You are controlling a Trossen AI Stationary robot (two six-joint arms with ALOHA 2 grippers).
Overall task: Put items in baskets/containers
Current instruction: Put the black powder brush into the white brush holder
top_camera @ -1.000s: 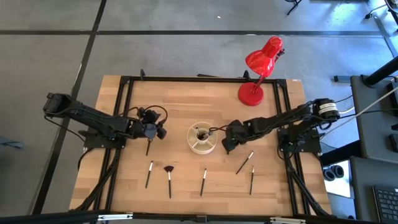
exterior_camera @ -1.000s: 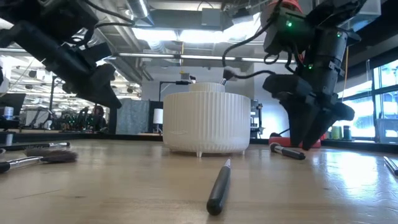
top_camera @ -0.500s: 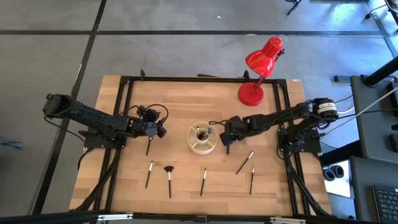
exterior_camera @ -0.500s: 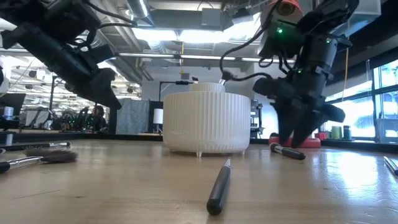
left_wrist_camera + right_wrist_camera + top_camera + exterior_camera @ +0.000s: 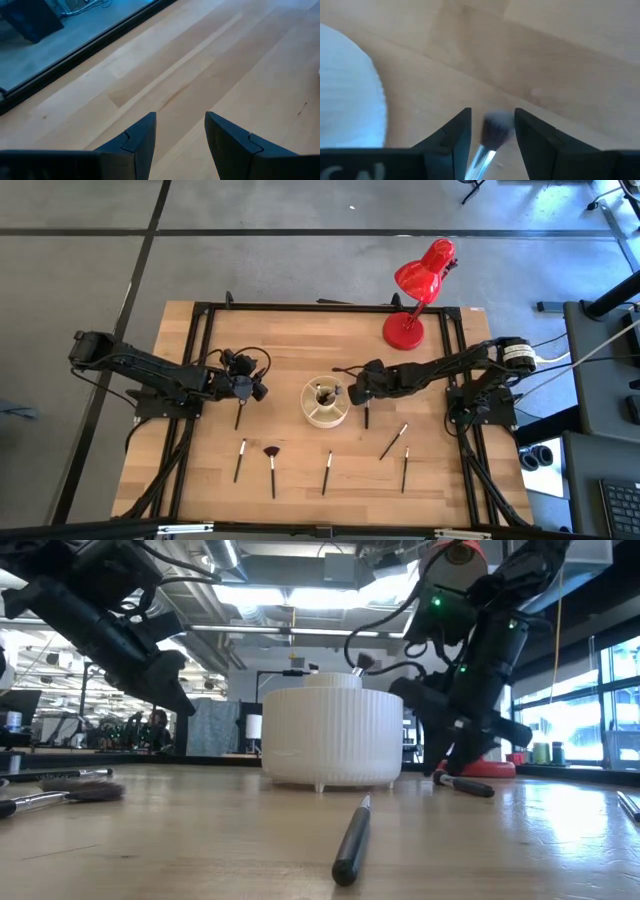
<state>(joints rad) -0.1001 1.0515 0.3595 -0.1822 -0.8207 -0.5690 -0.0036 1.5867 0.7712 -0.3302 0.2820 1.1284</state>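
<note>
The cream ribbed cup point(image 5: 326, 402) stands mid-table with brushes upright inside it. Several thin dark brushes lie flat on the wood nearer the front: one point(image 5: 240, 460), a fan-headed one point(image 5: 272, 468), others point(image 5: 327, 472), point(image 5: 393, 441), point(image 5: 405, 470). My right gripper point(image 5: 492, 132) is open just right of the cup, its fingers standing on either side of the bristle head of a brush point(image 5: 494, 129) that lies on the table point(image 5: 366, 418). My left gripper point(image 5: 180, 132) is open above bare wood left of the cup, over another brush point(image 5: 238, 416).
A red desk lamp point(image 5: 412, 290) stands at the far right of the table. The cup's wall point(image 5: 347, 90) is close beside my right gripper. In the low view a brush point(image 5: 352, 840) lies in front of the cup point(image 5: 330, 738).
My right gripper has gone toward the table's far edge and a little toward the cup, turning as it went; the brush beneath it now shows in front of the gripper. Its fingers stay open.
</note>
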